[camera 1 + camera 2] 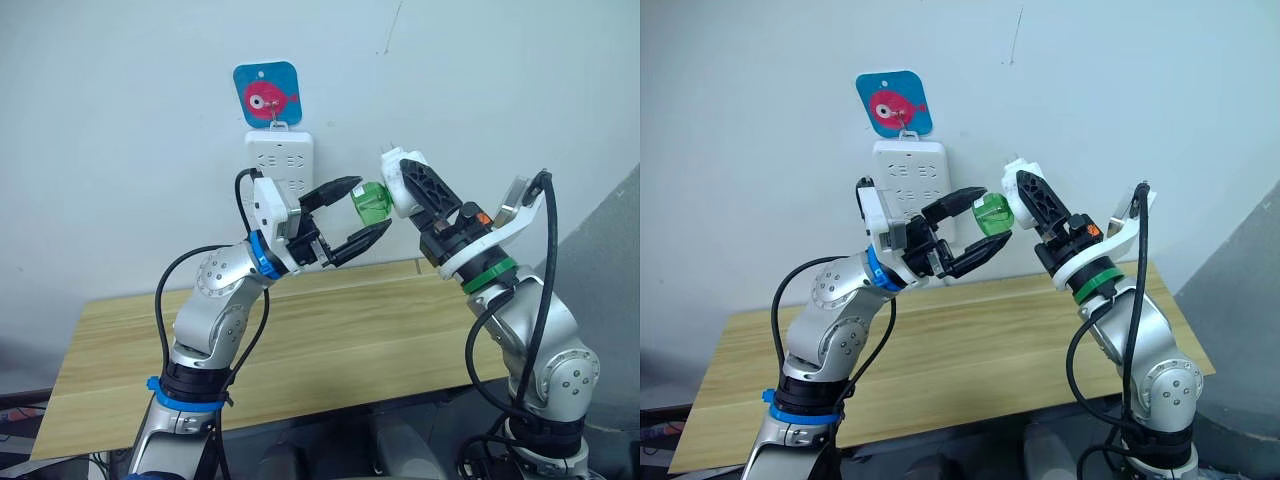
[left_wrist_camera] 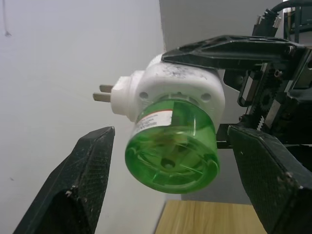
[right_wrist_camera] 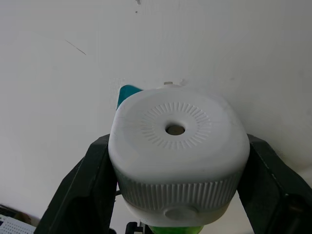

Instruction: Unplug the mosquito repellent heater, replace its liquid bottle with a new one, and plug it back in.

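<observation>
The right pincer [image 1: 405, 185] clamps the mosquito repellent heater [image 1: 400, 180] aloft, unplugged. Its green liquid bottle [image 1: 371, 202] points leftward, sitting between the left pincer's [image 1: 360, 212] spread fingers.

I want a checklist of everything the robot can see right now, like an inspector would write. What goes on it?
Surface: wooden table, bare top.
Job's things: mosquito repellent heater unplugged, held in the air; green liquid bottle fitted in it.
Clutter: nothing seen.
Grippers: right gripper shut on the heater; left gripper open, fingers on either side of the bottle, not touching.
Cables: black cables along both arms.
Surroundings: white power strip on the wall, fish picture above it.
</observation>
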You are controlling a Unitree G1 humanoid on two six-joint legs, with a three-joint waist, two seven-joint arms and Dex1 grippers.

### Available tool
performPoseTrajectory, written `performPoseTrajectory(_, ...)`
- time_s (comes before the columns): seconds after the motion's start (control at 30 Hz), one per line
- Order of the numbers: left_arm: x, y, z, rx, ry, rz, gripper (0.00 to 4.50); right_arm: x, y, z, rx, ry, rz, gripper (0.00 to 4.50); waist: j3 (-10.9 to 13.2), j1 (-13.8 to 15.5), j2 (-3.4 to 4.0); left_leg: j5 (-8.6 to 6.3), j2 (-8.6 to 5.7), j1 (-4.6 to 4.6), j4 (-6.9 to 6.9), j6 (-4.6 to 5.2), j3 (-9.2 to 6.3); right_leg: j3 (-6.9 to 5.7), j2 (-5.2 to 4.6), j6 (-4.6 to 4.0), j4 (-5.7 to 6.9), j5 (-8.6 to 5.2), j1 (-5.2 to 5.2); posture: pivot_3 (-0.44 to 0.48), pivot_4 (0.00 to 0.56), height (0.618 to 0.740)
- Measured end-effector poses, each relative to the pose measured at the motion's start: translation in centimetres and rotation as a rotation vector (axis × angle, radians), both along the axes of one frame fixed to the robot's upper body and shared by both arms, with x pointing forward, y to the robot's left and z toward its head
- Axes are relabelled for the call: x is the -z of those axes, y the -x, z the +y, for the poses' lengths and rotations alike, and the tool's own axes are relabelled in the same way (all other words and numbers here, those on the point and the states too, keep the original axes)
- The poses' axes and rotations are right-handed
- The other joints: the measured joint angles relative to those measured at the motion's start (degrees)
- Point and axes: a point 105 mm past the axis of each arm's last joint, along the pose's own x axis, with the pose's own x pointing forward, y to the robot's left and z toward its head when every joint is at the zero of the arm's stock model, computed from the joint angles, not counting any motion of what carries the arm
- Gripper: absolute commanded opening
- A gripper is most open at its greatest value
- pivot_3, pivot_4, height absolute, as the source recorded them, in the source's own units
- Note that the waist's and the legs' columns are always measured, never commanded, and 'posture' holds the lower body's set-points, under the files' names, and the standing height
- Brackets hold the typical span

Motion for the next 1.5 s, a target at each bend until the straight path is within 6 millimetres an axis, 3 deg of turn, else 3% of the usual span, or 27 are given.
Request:
performPoseTrajectory(0.27,-0.5,0.0,-0.1,0.008,0.002,-0.015,3.93,0.7,0.2,-0.2,-0.011,0.006,0.003,2.95,0.0,0.1,0.00,0.00,0.00,0.01,0.00,0.00,0.02,0.02,0.00,0.00,0.00,0.00,0.01,-0.182,0.118,0.730)
performPoseTrajectory(0.37,-0.5,0.1,-0.2,0.017,0.000,-0.016,3.33,0.7,0.2,-0.3,-0.015,0.008,-0.001,2.95,0.0,0.1,0.00,0.00,0.00,0.01,0.00,0.00,0.02,0.01,0.01,0.00,0.00,0.00,0.01,-0.182,0.118,0.730)
performPoseTrajectory(0.5,-0.3,0.4,-0.4,0.046,-0.006,-0.013,2.13,0.8,0.2,-0.5,-0.018,-0.001,0.000,2.95,0.0,0.2,0.00,0.00,0.00,0.01,0.00,0.00,0.02,0.02,0.01,0.00,-0.01,0.00,0.01,-0.184,0.121,0.730)
performPoseTrajectory(0.53,-0.2,0.4,-0.3,0.048,-0.007,-0.013,2.08,0.8,0.2,-0.5,-0.018,-0.002,0.003,2.95,0.0,0.2,0.00,0.00,0.00,0.00,0.00,0.00,0.02,0.02,0.01,0.00,-0.01,0.00,0.00,-0.184,0.121,0.730)
performPoseTrajectory(0.87,-0.4,0.4,-0.2,0.048,0.000,-0.017,2.08,1.0,0.1,-0.8,0.000,-0.007,0.019,2.95,0.0,0.5,0.00,0.00,0.00,0.01,0.00,0.00,0.03,0.02,0.01,0.00,-0.01,0.00,0.00,-0.185,0.122,0.730)
performPoseTrajectory(0.97,-0.4,0.3,0.0,0.054,0.012,-0.001,2.67,0.9,0.1,-0.5,-0.007,-0.015,0.020,2.95,0.0,0.5,0.00,0.00,0.00,0.01,0.00,0.00,0.03,0.02,0.01,0.00,0.00,0.00,0.00,-0.187,0.121,0.730)
performPoseTrajectory(1.07,-0.1,0.2,0.2,0.048,-0.013,0.011,3.57,0.1,0.3,-0.2,-0.022,-0.021,-0.005,2.95,0.0,0.5,0.00,0.00,0.00,0.02,0.00,0.00,0.01,0.00,0.02,0.00,0.00,0.00,0.01,-0.187,0.121,0.730)
performPoseTrajectory(1.23,1.4,0.3,0.6,0.056,-0.062,0.058,3.57,0.0,0.3,-0.2,-0.023,-0.024,-0.007,2.95,0.0,0.7,0.01,0.00,0.01,0.00,0.00,0.00,0.01,0.01,0.01,0.00,-0.02,0.00,0.00,-0.182,0.121,0.730)
performPoseTrajectory(1.5,1.0,0.1,0.2,0.066,-0.047,0.051,3.57,-0.3,0.3,-0.1,-0.027,-0.019,-0.016,2.95,0.0,1.1,0.01,0.00,0.01,0.01,0.00,0.00,0.00,-0.01,0.01,0.00,-0.01,0.00,0.00,-0.184,0.121,0.730)
